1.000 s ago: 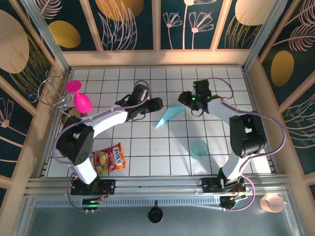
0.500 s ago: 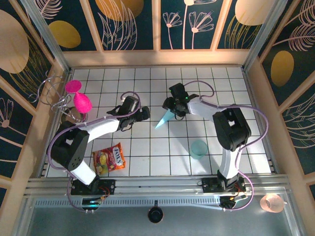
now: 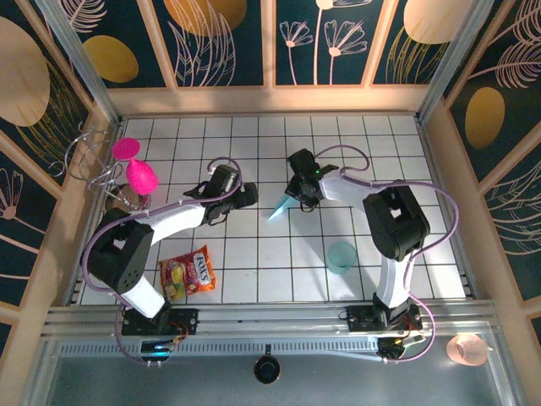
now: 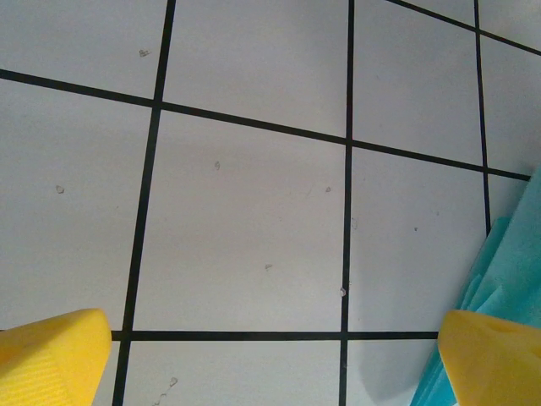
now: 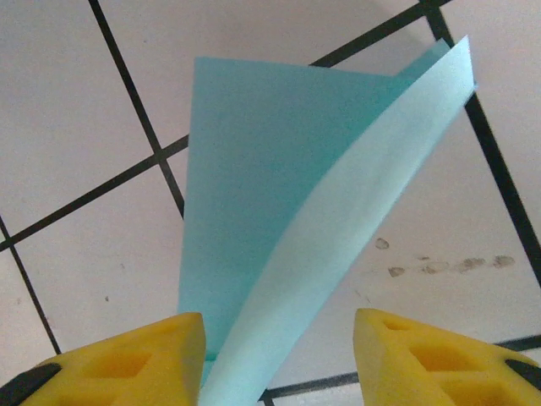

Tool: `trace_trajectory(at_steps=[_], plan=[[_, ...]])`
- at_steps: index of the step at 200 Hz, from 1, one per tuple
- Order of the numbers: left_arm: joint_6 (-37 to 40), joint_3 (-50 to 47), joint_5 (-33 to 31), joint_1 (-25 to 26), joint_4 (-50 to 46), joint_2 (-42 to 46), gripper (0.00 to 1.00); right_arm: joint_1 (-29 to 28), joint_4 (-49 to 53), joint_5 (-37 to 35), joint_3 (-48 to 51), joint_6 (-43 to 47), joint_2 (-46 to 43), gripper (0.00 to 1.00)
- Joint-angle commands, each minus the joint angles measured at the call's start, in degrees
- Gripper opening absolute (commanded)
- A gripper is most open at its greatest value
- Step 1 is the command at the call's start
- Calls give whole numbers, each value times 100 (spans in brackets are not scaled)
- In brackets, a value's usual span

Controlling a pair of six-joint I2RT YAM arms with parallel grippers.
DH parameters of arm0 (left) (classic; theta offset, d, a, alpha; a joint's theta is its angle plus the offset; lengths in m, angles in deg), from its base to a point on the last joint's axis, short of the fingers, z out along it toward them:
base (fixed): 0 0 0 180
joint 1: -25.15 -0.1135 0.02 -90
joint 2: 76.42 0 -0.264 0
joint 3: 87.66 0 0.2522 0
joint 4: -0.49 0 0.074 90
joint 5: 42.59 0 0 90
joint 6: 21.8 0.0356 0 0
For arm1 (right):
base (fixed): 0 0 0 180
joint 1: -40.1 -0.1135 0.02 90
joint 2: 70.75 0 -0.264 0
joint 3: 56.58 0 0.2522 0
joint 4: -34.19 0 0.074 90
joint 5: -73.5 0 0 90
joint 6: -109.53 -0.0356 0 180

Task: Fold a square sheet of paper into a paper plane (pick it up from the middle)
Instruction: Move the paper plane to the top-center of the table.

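Observation:
The light-blue sheet of paper (image 3: 279,205), folded into a narrow pointed paper plane shape, lies mid-table with its tip toward the near left. My right gripper (image 3: 297,189) hangs over its wide end. In the right wrist view the paper (image 5: 254,186) has one flap lying flat and one raised, and this raised flap stands between the yellow fingers (image 5: 127,359) of the right gripper (image 5: 279,342), whose jaws are apart and not pinching it. My left gripper (image 3: 247,197) is just left of the paper, open wide (image 4: 275,351), with the paper's edge (image 4: 516,262) beside its right finger.
A translucent teal cup (image 3: 341,256) stands near the right arm. A candy bag (image 3: 188,272) lies at the near left. Pink objects (image 3: 135,167) and a wire rack (image 3: 89,161) sit by the left wall. White tiles stretch behind both grippers.
My right gripper moved left from beside the paper to over its wide end. My left gripper drew back to the left and nearer, and opened wider.

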Motion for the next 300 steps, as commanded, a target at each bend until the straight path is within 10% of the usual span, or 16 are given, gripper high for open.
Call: trace_trajectory(at_steps=[1,186,243,300], plan=[[69,110,-3,-24,72,-103,99,-53,112,-151,99,-156,-208,46],[-107,130,-59,-118,0,-62,99,16,-137,75,244,148,-507,0],[-552,-473,-95,-505,269,597,99,181,-1452,1896,56,2030,-884,0],[-1178,-796,-244,-531,512,1078,96,647,-2960,4001,610,1818,-511,0]])
